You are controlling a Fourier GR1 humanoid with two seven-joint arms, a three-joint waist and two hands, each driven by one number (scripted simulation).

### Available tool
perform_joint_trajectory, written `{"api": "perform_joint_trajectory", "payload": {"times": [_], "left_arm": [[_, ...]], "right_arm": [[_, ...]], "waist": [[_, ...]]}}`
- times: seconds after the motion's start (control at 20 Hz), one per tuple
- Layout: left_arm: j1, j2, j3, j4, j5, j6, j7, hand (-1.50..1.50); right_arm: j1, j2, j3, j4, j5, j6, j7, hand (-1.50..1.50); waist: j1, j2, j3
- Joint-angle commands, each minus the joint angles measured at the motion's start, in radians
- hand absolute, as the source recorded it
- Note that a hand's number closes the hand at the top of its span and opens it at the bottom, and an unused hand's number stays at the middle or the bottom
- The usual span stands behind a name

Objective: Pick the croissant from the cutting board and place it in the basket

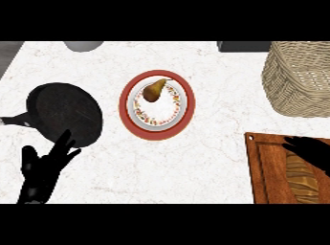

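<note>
A golden-brown croissant [302,178] lies on the wooden cutting board [265,167] at the lower right. My right hand [321,154] hangs over the croissant's far end, fingers stretched toward the left, and covers part of it. The woven basket [307,79] stands at the upper right, beyond the board. My left hand [44,170] rests at the lower left with its fingers up, holding nothing.
A black frying pan [65,114] sits at the left, just above my left hand. A red-rimmed plate [157,105] with a brown pear [154,90] on it stands in the middle of the white marble counter. A grey round object [83,45] shows at the top edge.
</note>
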Motion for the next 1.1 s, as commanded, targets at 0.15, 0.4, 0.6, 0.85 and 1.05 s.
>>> {"api": "perform_joint_trajectory", "payload": {"times": [0.15, 0.4, 0.6, 0.85, 1.05], "left_arm": [[0.014, 0.015, 0.040, 0.118, 0.023, -0.058, -0.004, 0.00], [0.032, 0.010, 0.035, 0.074, 0.007, -0.061, 0.022, 0.00], [0.033, -0.029, 0.011, 0.053, -0.025, -0.034, 0.038, 0.00], [0.013, -0.042, 0.006, 0.071, -0.054, -0.034, 0.034, 0.00], [0.042, -0.033, 0.023, 0.058, -0.053, -0.047, 0.028, 0.00]], "right_arm": [[-0.037, 0.014, 0.048, 0.065, 0.105, 0.008, 0.041, -1.50], [-0.041, 0.045, 0.054, 0.130, 0.142, -0.040, -0.005, -1.50], [-0.072, 0.072, 0.048, 0.148, 0.145, -0.022, -0.006, -1.50], [-0.065, 0.114, 0.064, 0.177, 0.184, -0.069, -0.015, -1.50], [-0.065, 0.099, 0.058, 0.204, 0.207, -0.081, -0.046, 1.50]], "waist": [[0.000, 0.010, -0.009], [0.003, 0.009, -0.009], [0.002, 0.009, -0.009], [0.000, 0.009, -0.009], [0.000, 0.008, -0.009]]}}
